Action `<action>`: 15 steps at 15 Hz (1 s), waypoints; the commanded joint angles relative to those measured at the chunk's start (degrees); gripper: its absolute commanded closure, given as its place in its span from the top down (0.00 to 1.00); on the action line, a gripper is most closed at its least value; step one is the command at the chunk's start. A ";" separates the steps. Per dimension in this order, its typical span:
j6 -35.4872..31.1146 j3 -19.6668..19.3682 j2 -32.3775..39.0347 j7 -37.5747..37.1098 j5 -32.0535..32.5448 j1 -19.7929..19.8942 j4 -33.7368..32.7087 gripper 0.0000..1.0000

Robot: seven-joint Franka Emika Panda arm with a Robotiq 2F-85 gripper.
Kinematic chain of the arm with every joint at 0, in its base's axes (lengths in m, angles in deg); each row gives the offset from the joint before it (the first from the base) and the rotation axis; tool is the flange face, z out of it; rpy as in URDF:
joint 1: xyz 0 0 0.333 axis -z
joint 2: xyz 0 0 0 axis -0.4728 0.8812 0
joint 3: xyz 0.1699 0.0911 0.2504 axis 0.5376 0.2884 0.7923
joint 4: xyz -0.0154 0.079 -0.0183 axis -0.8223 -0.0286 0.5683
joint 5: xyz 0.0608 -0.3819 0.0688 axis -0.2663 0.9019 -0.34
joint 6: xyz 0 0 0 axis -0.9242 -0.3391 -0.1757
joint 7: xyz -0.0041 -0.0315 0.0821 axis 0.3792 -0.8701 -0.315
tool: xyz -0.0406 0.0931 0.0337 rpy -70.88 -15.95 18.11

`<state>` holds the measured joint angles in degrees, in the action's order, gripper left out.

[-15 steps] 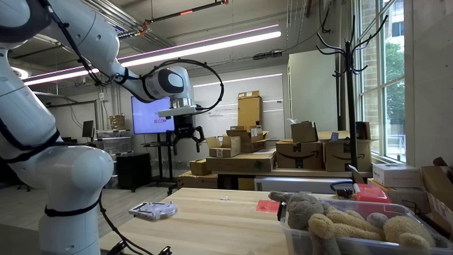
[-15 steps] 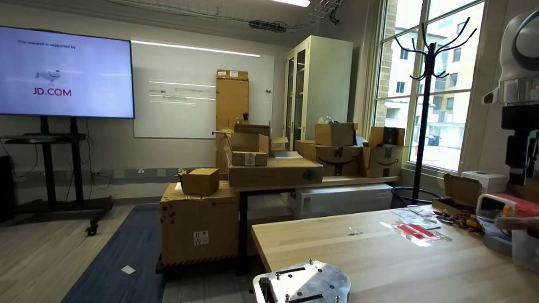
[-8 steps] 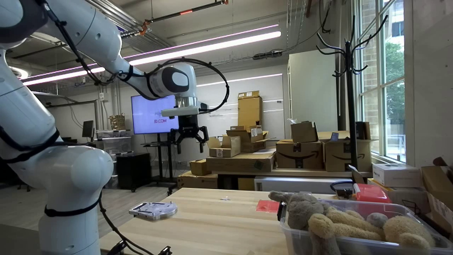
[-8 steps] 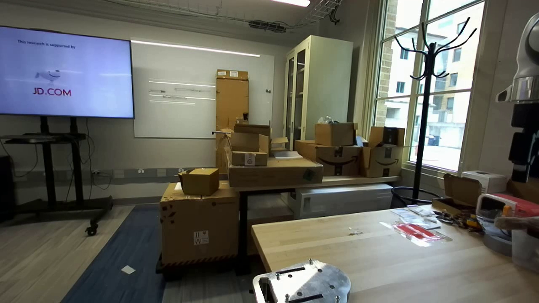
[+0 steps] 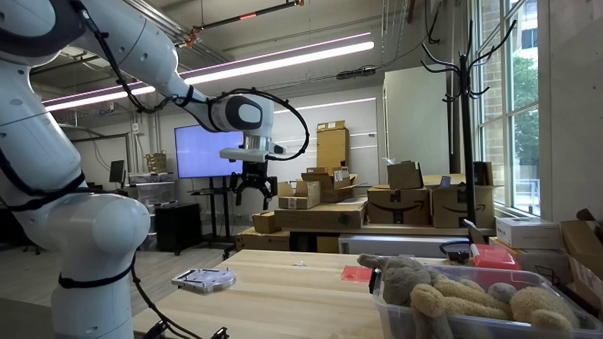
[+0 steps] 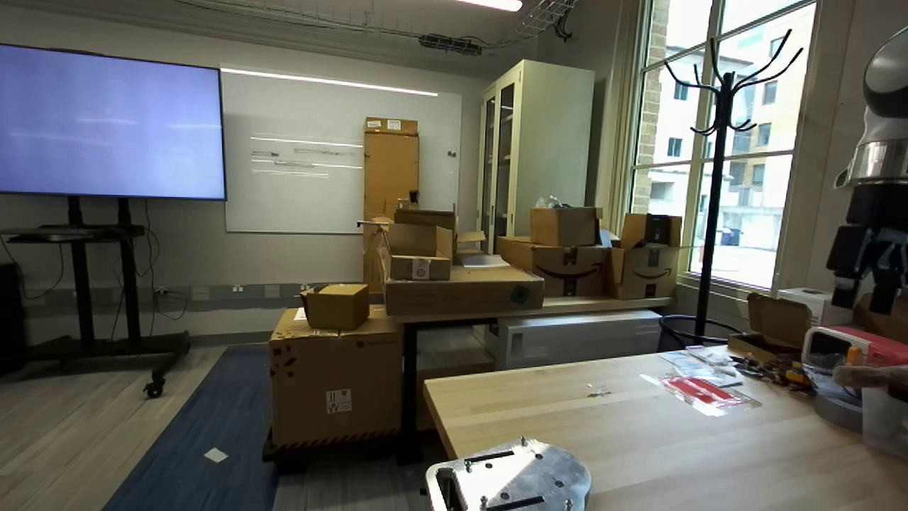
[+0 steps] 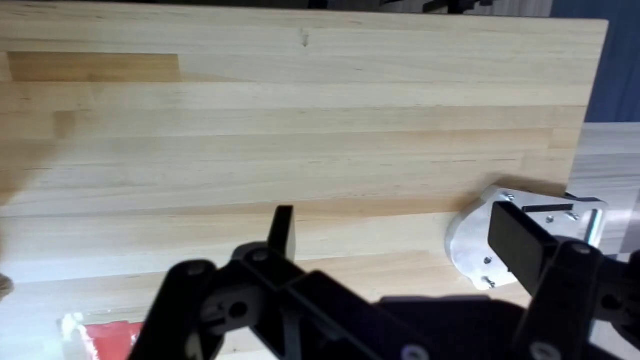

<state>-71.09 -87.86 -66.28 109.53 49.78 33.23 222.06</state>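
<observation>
Fingers (image 7: 520, 243) of your gripper (image 5: 252, 202) are hanging spread above the wooden table (image 5: 292, 306). In an exterior view you are seeing a metal plate (image 5: 204, 280) resting at the table's left edge, a red sheet (image 5: 356, 274) lying flat toward the table's far side, and a clear bin (image 5: 398, 324) of plush toys (image 5: 541, 301) standing at the table's right.

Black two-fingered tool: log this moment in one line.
tool: open, empty | pale wooden table: beneath | silver metal plate: at table edge
</observation>
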 commanded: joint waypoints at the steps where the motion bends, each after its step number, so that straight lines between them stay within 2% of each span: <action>1: -0.92 0.07 -0.31 2.98 -3.45 0.05 -0.31 1.00; 5: -11.23 2.82 -2.14 0.61 2.59 1.96 3.38 1.00; 6: -12.11 2.55 -1.56 0.51 3.08 2.07 3.22 1.00; 15: -10.21 1.64 0.51 0.96 2.24 1.86 2.01 1.00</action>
<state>-81.75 -86.85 -66.52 110.49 52.21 34.51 224.50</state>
